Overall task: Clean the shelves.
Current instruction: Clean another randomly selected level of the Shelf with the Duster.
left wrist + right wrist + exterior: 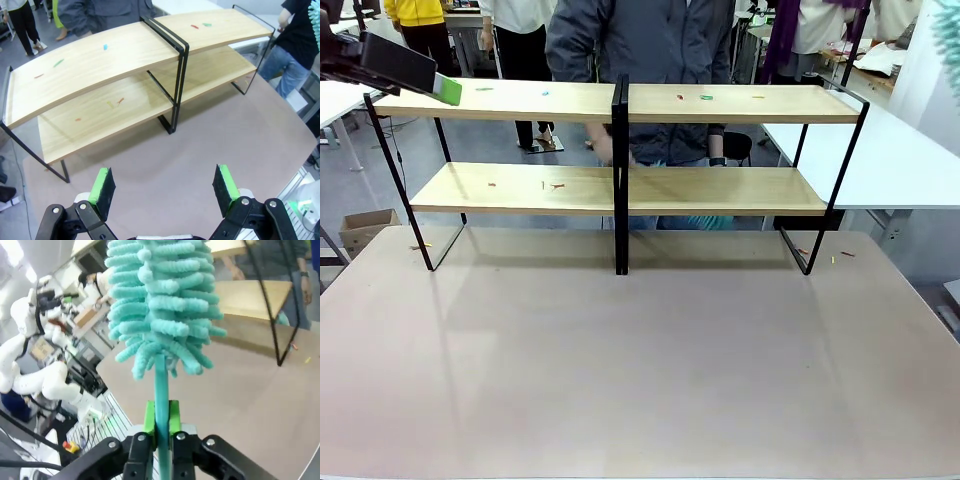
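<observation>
The left end effector [165, 186] is hanging wide open and empty, while the right end effector [160, 421] is pinching the thin stick of the duster [162, 300], which is held clear of the shelves [750, 106].

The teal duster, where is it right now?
Right wrist view: the duster stands clamped by its handle in the right gripper, above the table, off the right end of the shelves.

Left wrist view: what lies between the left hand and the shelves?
Only bare table. In the left wrist view, nothing stands between the open left hand and the shelves.
</observation>
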Robot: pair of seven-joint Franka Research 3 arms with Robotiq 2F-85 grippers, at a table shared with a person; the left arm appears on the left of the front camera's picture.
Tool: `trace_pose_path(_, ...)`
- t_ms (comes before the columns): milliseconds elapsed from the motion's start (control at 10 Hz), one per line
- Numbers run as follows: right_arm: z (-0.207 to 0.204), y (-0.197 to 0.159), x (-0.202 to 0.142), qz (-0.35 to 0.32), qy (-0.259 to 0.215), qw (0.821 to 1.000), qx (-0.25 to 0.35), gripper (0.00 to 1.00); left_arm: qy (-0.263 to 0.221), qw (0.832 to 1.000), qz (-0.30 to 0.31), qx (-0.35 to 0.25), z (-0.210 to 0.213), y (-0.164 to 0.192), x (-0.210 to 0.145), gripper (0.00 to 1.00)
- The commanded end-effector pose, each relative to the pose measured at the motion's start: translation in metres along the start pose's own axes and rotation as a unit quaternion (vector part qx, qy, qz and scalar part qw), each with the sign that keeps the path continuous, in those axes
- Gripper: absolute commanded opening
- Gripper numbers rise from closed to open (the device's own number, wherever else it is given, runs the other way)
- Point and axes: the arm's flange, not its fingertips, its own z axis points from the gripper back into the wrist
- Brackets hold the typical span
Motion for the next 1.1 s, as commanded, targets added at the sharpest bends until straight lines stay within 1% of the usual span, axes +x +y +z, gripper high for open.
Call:
trace_pose_path(0,-0.083,0.061,-0.003,0.090,0.090,0.992,0.016,0.12,-0.002,1.000,0.001,-0.001,0.001,0.001,0.000,1.00)
trace_pose_path(100,-0.136,0.092,-0.007,0.147,0.163,0.975,0.026,0.12,-0.002,1.000,0.001,-0.001,0.001,0.001,0.000,1.00)
trace_pose_path(200,-0.183,0.111,-0.017,0.185,0.228,0.955,0.046,0.12,-0.002,1.000,0.001,-0.001,0.001,0.001,0.000,1.00)
trace_pose_path(300,-0.220,0.122,-0.032,0.207,0.285,0.934,0.058,0.12,-0.002,1.000,0.001,-0.001,0.001,0.001,0.000,1.00)
trace_pose_path(400,-0.242,0.125,-0.049,0.218,0.329,0.917,0.063,0.12,-0.002,1.000,0.001,-0.001,0.001,0.001,0.000,1.00)
trace_pose_path(500,-0.213,0.114,-0.044,0.225,0.312,0.920,0.068,0.12,-0.002,1.000,0.001,-0.001,0.001,0.001,0.000,1.00)
trace_pose_path(600,-0.208,0.121,0.032,0.178,0.314,0.931,0.060,0.12,-0.002,1.000,0.001,-0.001,0.001,0.001,0.000,1.00)
trace_pose_path(700,-0.235,0.128,0.023,0.196,0.346,0.915,0.064,0.12,-0.002,1.000,0.001,-0.001,0.001,0.001,0.000,1.00)
trace_pose_path(800,-0.220,0.130,0.014,0.162,0.381,0.910,-0.002,0.12,-0.002,1.000,0.001,-0.001,0.001,0.001,0.000,1.00)
trace_pose_path(900,-0.257,0.139,0.015,0.165,0.436,0.884,-0.035,0.12,-0.002,1.000,0.001,-0.001,0.001,0.001,0.000,1.00)
trace_pose_path(1000,-0.300,0.146,0.027,0.183,0.466,0.865,-0.021,0.12,-0.002,1.000,0.001,-0.001,0.001,0.001,0.000,1.00)
